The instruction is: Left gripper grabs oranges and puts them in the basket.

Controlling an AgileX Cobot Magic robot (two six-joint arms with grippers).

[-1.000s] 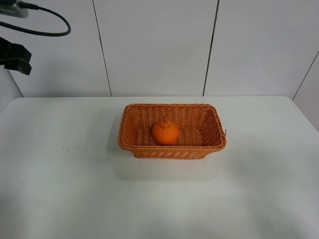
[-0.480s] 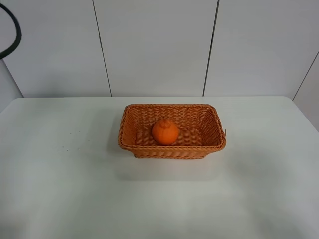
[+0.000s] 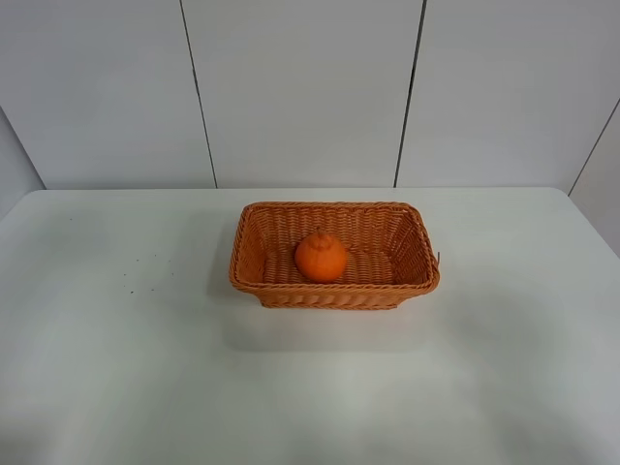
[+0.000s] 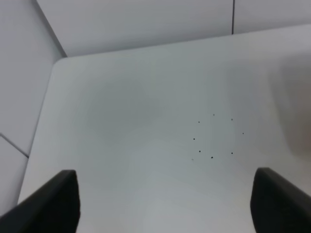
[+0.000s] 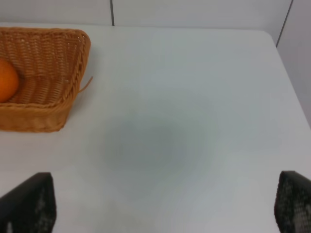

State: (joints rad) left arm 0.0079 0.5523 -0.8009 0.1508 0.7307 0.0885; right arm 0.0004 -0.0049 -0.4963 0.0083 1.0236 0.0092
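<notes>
The orange (image 3: pixel 321 257) sits upright inside the woven wicker basket (image 3: pixel 250 276), left of its middle, on the white table. It also shows in the right wrist view (image 5: pixel 7 80), at the edge of the picture inside the basket (image 5: pixel 68 73). Neither arm shows in the exterior high view. My left gripper (image 4: pixel 167 201) is open and empty above the table's left part, its fingertips (image 4: pixel 53 201) wide apart. My right gripper (image 5: pixel 165 206) is open and empty over the table to the right of the basket.
The white table (image 3: pixel 116 368) meets a white panelled wall (image 3: pixel 300 87) at the back. Several small dark specks (image 4: pixel 214 141) lie on the table left of the basket. The table's rounded far-left corner (image 4: pixel 60 60) shows in the left wrist view.
The left arm and its cable at the upper left have moved up and left out of the exterior high view. The orange and basket have not moved.
</notes>
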